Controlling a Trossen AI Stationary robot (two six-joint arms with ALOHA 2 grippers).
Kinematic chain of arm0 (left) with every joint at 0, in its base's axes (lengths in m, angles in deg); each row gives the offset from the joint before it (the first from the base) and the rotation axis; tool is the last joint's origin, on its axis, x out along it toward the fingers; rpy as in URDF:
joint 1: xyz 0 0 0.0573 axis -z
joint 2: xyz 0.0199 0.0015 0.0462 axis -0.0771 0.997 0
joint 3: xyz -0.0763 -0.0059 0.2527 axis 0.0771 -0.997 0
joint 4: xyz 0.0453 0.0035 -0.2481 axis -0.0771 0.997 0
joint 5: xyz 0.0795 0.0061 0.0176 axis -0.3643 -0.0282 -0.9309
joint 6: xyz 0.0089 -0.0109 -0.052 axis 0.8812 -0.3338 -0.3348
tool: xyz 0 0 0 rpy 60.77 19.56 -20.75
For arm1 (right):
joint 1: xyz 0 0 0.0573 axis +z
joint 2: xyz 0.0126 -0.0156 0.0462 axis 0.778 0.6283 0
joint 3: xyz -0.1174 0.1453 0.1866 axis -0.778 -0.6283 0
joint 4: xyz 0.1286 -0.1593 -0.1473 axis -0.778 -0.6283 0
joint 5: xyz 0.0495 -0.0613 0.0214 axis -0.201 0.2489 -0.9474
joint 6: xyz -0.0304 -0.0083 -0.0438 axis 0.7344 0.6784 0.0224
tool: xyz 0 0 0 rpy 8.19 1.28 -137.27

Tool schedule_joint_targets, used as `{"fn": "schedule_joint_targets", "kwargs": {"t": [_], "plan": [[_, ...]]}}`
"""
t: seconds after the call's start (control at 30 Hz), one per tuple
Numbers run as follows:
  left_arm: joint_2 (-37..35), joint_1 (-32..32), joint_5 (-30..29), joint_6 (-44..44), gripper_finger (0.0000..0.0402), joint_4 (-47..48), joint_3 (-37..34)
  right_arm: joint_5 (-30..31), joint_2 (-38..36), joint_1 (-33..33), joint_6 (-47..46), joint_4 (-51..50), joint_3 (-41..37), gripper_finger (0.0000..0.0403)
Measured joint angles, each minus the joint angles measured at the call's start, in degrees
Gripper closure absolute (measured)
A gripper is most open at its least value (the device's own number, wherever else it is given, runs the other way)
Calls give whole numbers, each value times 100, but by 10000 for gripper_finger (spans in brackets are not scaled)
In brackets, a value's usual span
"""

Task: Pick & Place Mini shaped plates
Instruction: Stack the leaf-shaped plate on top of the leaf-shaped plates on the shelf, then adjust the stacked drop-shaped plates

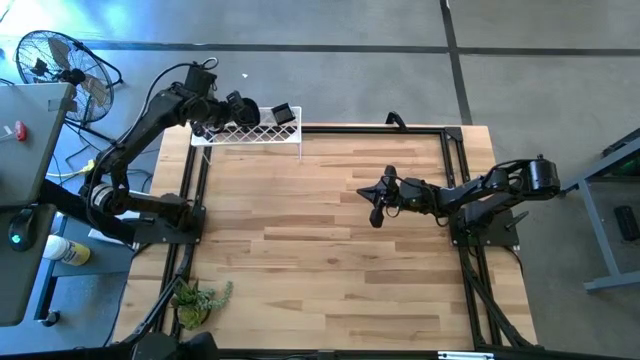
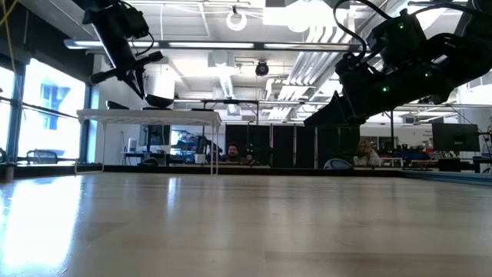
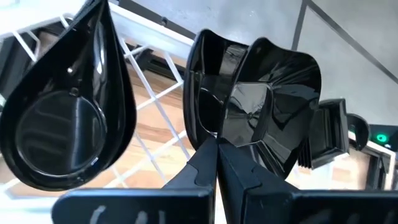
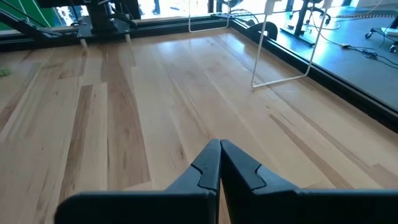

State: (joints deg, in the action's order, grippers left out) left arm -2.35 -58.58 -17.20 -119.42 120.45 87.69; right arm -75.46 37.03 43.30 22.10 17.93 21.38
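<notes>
Several glossy black mini shaped plates stand in the white wire rack [image 1: 248,133] at the table's far left. In the left wrist view a teardrop plate [image 3: 68,118] is beside a wavy-rimmed square plate [image 3: 270,102], with another plate [image 3: 202,81] close behind it and a stack [image 3: 323,134] farther off. My left gripper [image 3: 216,146] is over the rack [image 2: 150,115], shut at the wavy plate's edge. My right gripper [image 4: 219,149] hovers shut and empty over the table's right half [image 1: 378,212]. My left gripper meets the wavy-rimmed square plate at its lower rim [image 3: 225,138], which runs in between the two fingertips, a pinch at the free ends only. The fingers slant down at the rack from above [image 2: 138,81]. The plate stands tilted among the other plates.
The rack stands on thin white legs [image 4: 283,53] at the far edge. A small green plant [image 1: 200,298] lies at the table's near left corner. Black frame rails [image 1: 455,150] border the wooden top [image 1: 330,250]. People sit in the room beyond the table [image 2: 365,154].
</notes>
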Motion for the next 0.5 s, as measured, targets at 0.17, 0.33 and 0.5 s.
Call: {"fn": "schedule_joint_targets", "kwargs": {"t": [0.17,0.33,0.5], "plan": [[0,0,-125,-6,390,-34,0,0,0,0,24,0,0,398],[0,0,-126,-5,352,-40,0,0,0,0,24,0,0,398],[0,0,-124,6,324,-104,0,0,0,0,24,0,0,401]]}}
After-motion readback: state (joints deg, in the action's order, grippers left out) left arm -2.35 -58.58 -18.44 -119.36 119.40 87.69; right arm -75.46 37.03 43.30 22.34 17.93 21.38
